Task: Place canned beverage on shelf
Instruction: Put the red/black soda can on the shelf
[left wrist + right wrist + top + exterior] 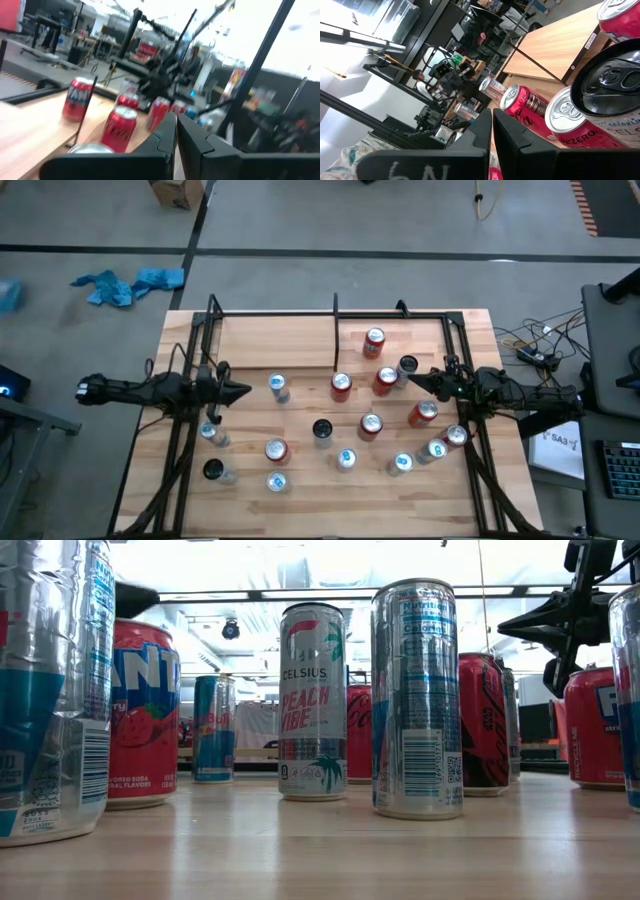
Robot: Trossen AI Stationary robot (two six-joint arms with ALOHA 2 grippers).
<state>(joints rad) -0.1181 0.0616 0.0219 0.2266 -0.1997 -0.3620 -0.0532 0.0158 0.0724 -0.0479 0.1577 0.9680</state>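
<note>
Right now both my claws are pressed together on nothing, hanging above the table. My right gripper [418, 379] points inward, and just ahead of its tip stands a dark-topped can [407, 366], upright, with a red can [386, 380] touching or nearly touching it on the far side; in my right wrist view the joined fingers [490, 131] aim past that dark lid [609, 90] close beside them. Another red can [424, 413] stands just behind and to the side of this claw. My left gripper [243, 392] is also closed and empty, with a silver can [278, 387] just beyond its tip; its joined fingers [176, 134] look across toward the red cans. Every can stands upright, long axis vertical, so I judge a sideways approach with jaws spread is what the grasp calls for. Beyond the dark-topped can, farther from my right claw and toward the back of the table, lies the shelf [425, 338], the wide raised board left of the black divider post [334, 330], with no can on it. My left arm is plainly nearer that board than my right, but I reckon the right claw should take the can in front of it.
</note>
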